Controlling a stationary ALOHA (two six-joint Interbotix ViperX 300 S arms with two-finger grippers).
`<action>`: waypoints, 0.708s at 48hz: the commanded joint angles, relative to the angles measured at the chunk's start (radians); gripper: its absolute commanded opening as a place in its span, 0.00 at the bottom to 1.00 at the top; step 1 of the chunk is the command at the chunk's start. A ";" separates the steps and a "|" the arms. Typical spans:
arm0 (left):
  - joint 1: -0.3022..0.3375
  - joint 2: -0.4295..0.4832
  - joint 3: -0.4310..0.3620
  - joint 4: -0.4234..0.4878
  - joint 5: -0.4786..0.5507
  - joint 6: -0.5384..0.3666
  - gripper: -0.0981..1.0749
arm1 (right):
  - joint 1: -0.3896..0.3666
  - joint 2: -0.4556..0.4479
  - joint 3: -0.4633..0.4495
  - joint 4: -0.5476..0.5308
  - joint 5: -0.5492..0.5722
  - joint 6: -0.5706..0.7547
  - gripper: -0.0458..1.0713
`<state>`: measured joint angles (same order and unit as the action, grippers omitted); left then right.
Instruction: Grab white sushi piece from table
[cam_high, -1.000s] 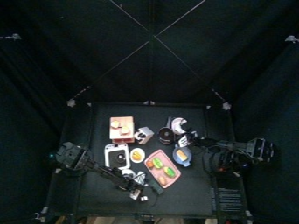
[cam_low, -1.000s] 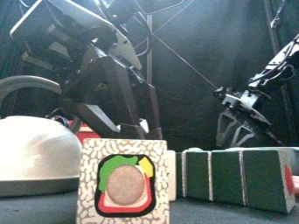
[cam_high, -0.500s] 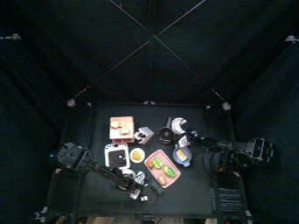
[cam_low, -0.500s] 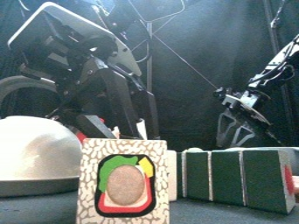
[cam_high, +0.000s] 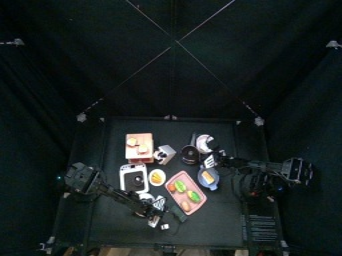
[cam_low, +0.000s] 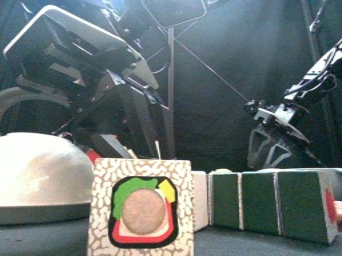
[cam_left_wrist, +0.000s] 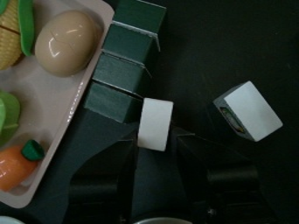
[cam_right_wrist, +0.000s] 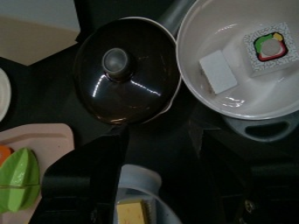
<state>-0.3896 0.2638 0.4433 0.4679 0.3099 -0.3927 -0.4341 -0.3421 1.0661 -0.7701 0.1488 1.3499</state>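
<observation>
Two jaws of the left gripper (cam_left_wrist: 162, 149) stand spread, and the white sushi piece (cam_left_wrist: 156, 124), a smooth matte block with rounded corners, lies on the black table (cam_left_wrist: 233, 44) between them. The jaws are dark against the dark tabletop, so whether either one touches the piece cannot be told. From above, this spot is toward 7 o'clock on the table.

Seen from the left wrist, a second block (cam_left_wrist: 251, 109) with a white face and dark sides lies at 2 o'clock from the piece, apart from it. At 11 o'clock, a row of boxy dark green blocks (cam_left_wrist: 126, 66) runs along the edge of a pink tray (cam_left_wrist: 73, 92), which holds a glossy egg (cam_left_wrist: 66, 42) and an orange carrot (cam_left_wrist: 17, 166), the carrot partly cut off.

The right gripper (cam_low: 278, 155) hangs at the table's 3 o'clock side, jaws parted and empty, above a shiny round black lid (cam_right_wrist: 122, 74) with a knob and a smooth white bowl (cam_right_wrist: 251, 96). In the front view, a speckled cube (cam_low: 140, 210) stands just left of the white piece
</observation>
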 joint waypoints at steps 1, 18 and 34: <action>0.002 -0.064 0.012 -0.012 -0.017 -0.003 0.62 | 0.002 -0.009 -0.018 0.000 -0.008 -0.002 0.85; 0.057 -0.235 0.106 -0.074 -0.069 -0.006 0.60 | 0.015 -0.008 -0.026 -0.002 -0.011 -0.003 0.85; 0.216 -0.313 0.167 -0.115 -0.210 0.000 0.60 | 0.058 0.008 -0.075 -0.014 -0.015 -0.012 0.85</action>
